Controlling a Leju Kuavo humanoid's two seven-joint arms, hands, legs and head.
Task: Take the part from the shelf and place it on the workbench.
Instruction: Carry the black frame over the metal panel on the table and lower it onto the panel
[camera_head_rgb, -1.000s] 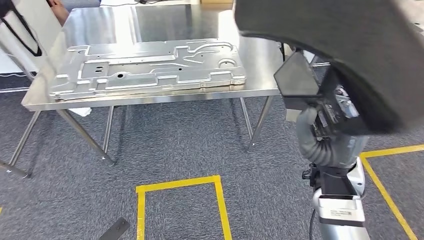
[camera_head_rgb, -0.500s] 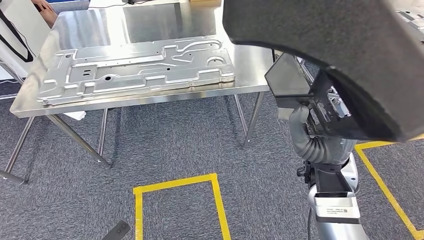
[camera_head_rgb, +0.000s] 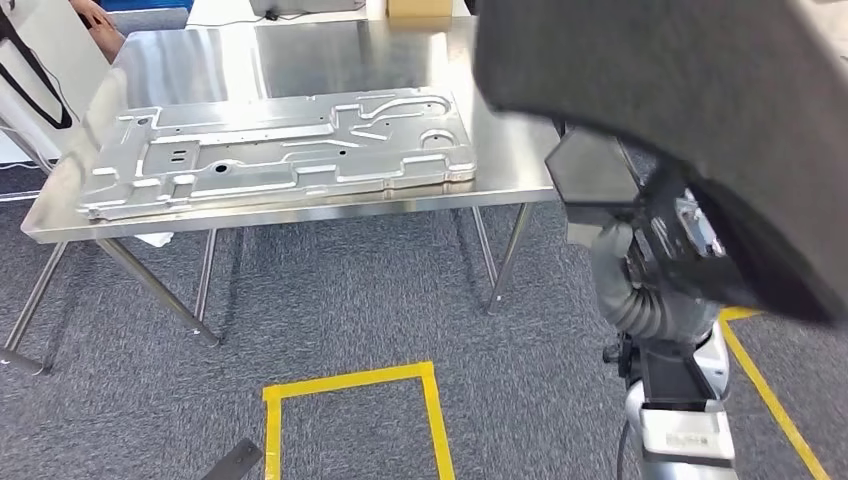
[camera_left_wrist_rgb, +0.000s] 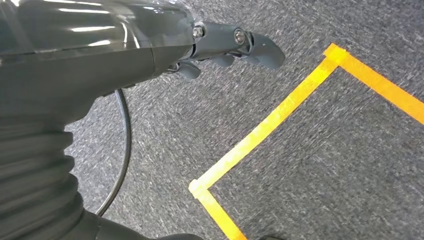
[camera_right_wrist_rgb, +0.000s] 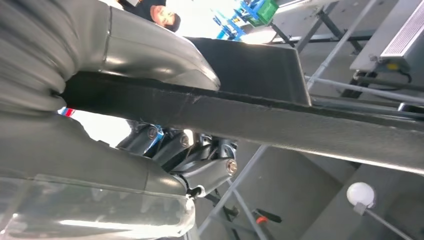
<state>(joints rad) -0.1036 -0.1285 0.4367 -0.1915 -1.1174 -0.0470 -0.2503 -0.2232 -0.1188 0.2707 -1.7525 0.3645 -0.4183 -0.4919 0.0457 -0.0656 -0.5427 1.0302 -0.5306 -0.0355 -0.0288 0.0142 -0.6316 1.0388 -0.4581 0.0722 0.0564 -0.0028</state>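
Flat black felt-like part (camera_head_rgb: 690, 110) in right hand (camera_right_wrist_rgb: 165, 125), fingers (camera_right_wrist_rgb: 200, 172) beneath.

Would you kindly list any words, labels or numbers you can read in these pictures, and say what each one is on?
None can be read.
White label on the robot's right arm: print too small and blurred to read.
Metal panel, steel table, yellow floor tape: no text visible.

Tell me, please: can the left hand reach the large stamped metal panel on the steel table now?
Probably not. The left hand hangs down over grey carpet beside yellow floor tape, holding nothing, while the large stamped metal panel lies on the steel table, apart from it.
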